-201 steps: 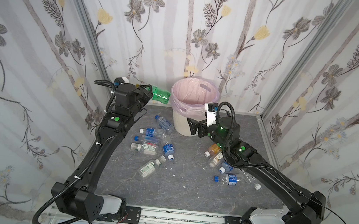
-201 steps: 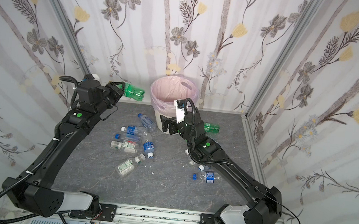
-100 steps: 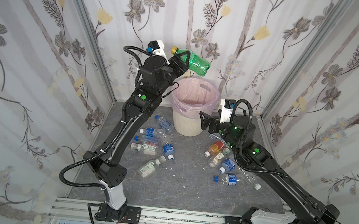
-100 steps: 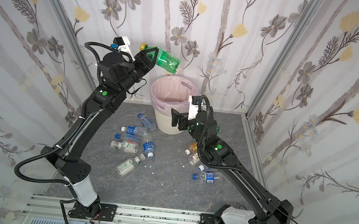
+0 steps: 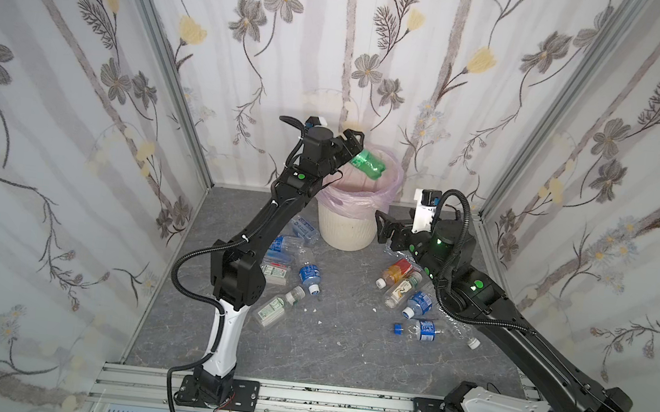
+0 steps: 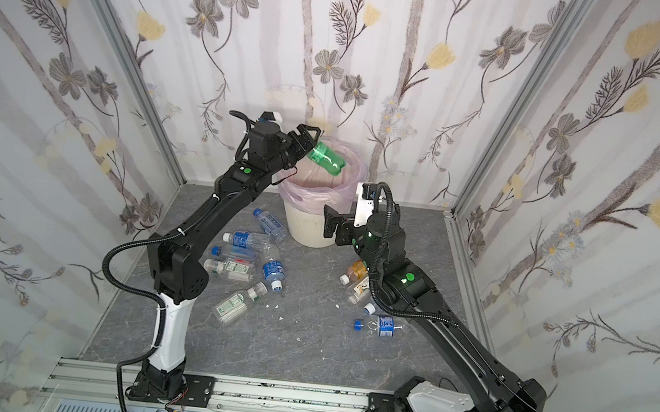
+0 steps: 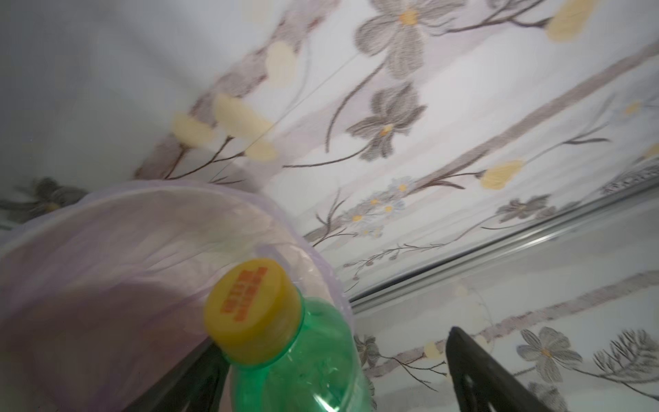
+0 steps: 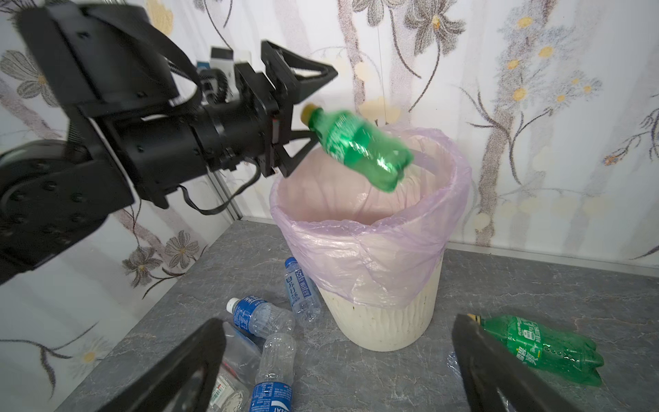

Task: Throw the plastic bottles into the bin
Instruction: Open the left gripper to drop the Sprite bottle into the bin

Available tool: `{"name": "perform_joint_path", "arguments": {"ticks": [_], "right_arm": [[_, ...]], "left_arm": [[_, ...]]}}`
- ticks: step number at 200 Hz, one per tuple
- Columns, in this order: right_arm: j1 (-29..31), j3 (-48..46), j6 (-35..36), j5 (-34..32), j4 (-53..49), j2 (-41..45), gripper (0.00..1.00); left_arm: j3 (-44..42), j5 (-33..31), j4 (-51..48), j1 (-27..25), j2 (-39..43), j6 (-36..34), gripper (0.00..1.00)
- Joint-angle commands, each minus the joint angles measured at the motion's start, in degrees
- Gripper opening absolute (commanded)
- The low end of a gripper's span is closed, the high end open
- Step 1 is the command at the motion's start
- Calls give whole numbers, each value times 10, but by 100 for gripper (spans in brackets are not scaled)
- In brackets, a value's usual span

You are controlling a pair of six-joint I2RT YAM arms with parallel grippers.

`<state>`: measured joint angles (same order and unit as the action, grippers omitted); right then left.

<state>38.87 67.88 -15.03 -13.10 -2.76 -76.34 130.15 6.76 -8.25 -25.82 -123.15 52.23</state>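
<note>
My left gripper [image 5: 351, 150] [image 6: 306, 142] [image 8: 321, 107] hangs open at the left rim of the bin [image 5: 344, 229] [image 6: 307, 225] [image 8: 381, 321]. A green plastic bottle [image 5: 368, 165] [image 6: 327, 160] [image 8: 360, 149] with a yellow cap is tilted over the bin's mouth, blurred, cap end just off the spread fingers. The left wrist view shows this green bottle [image 7: 303, 356] between the wide fingers, with a gap on one side. My right gripper [image 5: 384, 227] [image 6: 328, 221] [image 8: 337, 331] is open and empty, low at the bin's front right.
Several clear, blue-labelled bottles [image 5: 308, 273] lie left of the bin. To the right lie an orange bottle [image 5: 396, 272] and a blue-capped one [image 5: 420, 329]. Another green bottle [image 8: 542, 349] lies right of the bin. Flowered walls close three sides.
The left arm swung up with the green bottle, then came down to the bin's rim and opened; the bottle now tips out over the bin. The right gripper shifted slightly right.
</note>
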Motion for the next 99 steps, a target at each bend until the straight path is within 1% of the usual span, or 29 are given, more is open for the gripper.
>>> {"name": "perform_joint_path", "arguments": {"ticks": [1, 64, 99], "right_arm": [[-1, -13, -11, 2, 4, 15, 100], [-2, -36, -23, 7, 16, 21, 100], [-2, -43, -26, 2, 16, 25, 100]], "left_arm": [[-3, -1, 41, -28, 53, -27, 100], [-56, -12, 38, -44, 98, -61, 100], [-79, -24, 35, -57, 124, -102, 100]]}}
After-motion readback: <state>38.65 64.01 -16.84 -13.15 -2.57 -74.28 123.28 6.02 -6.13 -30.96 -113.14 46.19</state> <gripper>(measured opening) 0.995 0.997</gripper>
